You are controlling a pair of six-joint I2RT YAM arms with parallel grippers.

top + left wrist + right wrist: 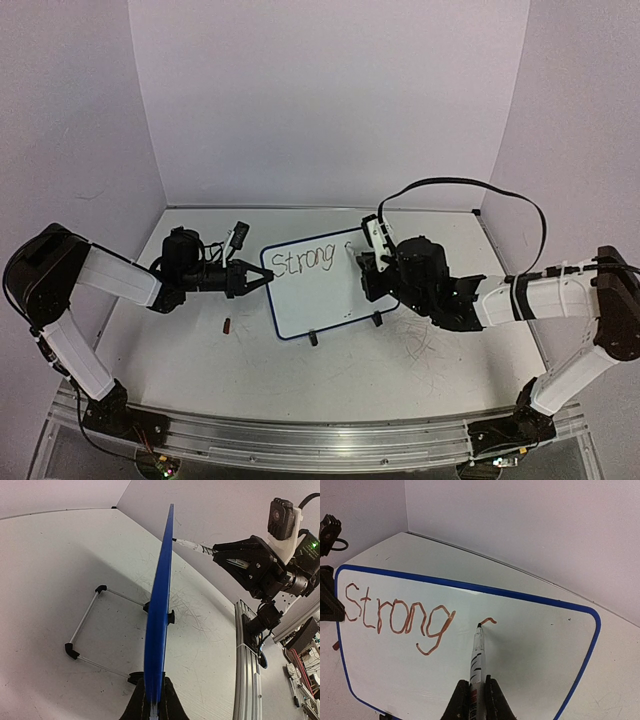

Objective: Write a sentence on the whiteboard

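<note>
The whiteboard [320,295] stands tilted on two black clip feet at mid-table, its blue rim [159,610] edge-on in the left wrist view. My left gripper [154,702] is shut on the board's left edge [266,281]. My right gripper [476,692] is shut on a white marker [477,655], whose tip touches the board face [535,645]. The sentence [395,616] reads "Strong" in thin reddish-brown letters, followed by one short curved stroke [489,620] at the marker tip. From above, my right gripper [366,262] covers the board's right part.
A small dark cap-like piece [228,324] lies on the table left of the board. A wire stand [85,622] props the board from behind. Walls close in the back and sides. An aluminium rail [300,440] runs along the near edge.
</note>
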